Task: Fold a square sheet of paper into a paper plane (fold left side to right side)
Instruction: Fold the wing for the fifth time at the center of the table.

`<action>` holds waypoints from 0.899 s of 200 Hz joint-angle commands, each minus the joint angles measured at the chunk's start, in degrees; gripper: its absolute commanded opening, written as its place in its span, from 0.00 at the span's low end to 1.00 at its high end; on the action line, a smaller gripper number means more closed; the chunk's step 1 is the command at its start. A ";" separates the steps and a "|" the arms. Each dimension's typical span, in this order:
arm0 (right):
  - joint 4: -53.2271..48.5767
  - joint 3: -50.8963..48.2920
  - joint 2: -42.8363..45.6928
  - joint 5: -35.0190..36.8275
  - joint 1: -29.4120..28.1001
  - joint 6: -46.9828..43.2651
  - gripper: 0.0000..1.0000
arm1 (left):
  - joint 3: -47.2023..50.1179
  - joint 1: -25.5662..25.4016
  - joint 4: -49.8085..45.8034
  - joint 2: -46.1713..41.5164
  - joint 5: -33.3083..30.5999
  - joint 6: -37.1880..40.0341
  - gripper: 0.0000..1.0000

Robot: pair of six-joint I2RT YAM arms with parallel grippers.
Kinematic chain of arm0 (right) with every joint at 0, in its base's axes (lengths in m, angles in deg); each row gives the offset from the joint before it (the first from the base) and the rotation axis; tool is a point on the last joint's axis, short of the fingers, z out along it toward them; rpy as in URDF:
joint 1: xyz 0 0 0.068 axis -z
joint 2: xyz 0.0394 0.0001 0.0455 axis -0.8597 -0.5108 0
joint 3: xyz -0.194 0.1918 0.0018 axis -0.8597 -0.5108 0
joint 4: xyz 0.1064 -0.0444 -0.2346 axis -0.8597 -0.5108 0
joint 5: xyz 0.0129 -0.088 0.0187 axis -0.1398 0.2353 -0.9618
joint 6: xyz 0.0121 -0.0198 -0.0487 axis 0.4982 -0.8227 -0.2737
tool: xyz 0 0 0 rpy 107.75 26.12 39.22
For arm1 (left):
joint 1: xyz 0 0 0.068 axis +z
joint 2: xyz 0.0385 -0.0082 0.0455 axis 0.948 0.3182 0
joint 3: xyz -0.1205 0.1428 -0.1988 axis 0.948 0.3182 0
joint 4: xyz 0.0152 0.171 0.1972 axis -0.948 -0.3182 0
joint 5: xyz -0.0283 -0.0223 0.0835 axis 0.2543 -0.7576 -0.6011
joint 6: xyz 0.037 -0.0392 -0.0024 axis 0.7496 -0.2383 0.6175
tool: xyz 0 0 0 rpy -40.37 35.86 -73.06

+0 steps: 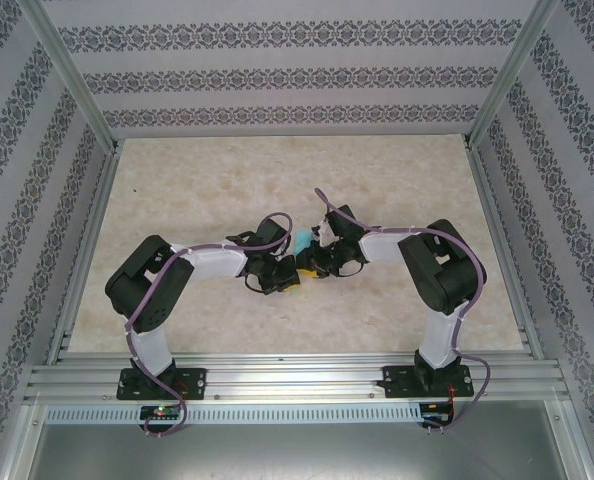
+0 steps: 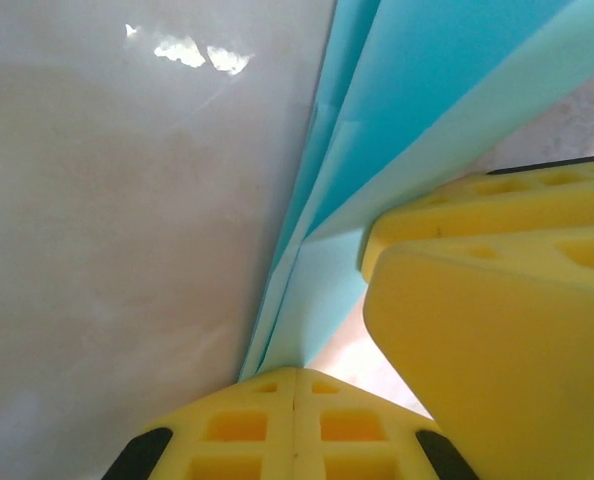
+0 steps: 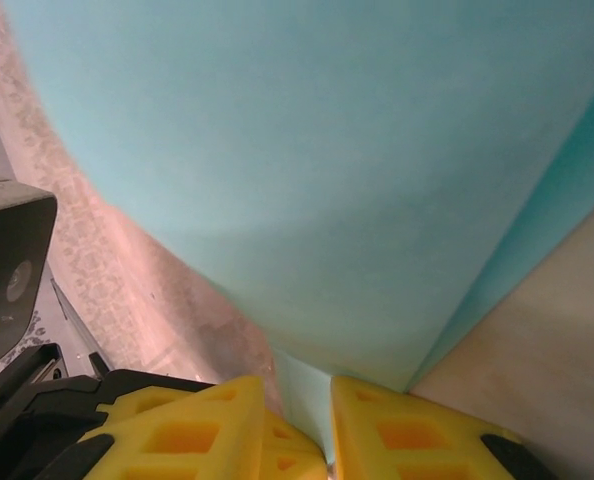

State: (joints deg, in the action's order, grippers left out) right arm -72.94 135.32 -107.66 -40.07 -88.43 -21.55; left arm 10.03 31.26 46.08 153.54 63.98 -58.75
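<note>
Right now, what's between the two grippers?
The folded turquoise paper: the top view shows it between the left gripper and right gripper, the left clamped on it, the right still closing.

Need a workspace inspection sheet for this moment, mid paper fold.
Surface: beige marbled table.
Job's things: turquoise paper, folded in layers, at table centre between the two grippers.
Clutter: nothing seen.
Grippers: left gripper shut on the paper's edge; right gripper still closing on the paper; the two sets of yellow fingers sit close together.
Cables: purple cables run along both arms and loop near the wrists.
Surroundings: patterned walls, aluminium frame.
</note>
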 commanded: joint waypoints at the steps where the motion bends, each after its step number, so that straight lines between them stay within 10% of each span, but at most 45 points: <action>1: -2.75 -0.72 0.58 7.04 0.44 1.49 0.24 | 2.80 -0.52 -2.62 4.49 -1.52 0.61 0.00; 63: -3.49 -0.18 5.70 8.73 0.78 1.17 0.08 | 5.10 -0.07 0.96 4.18 -0.26 -0.64 0.00; 180: -9.79 5.48 -0.16 16.26 -1.09 -4.43 0.08 | 5.18 -0.02 0.43 4.02 -0.40 -0.81 0.00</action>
State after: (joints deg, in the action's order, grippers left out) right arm -79.69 138.49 -106.11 -28.67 -89.19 -22.38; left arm 12.28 31.35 51.70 153.67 66.08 -58.82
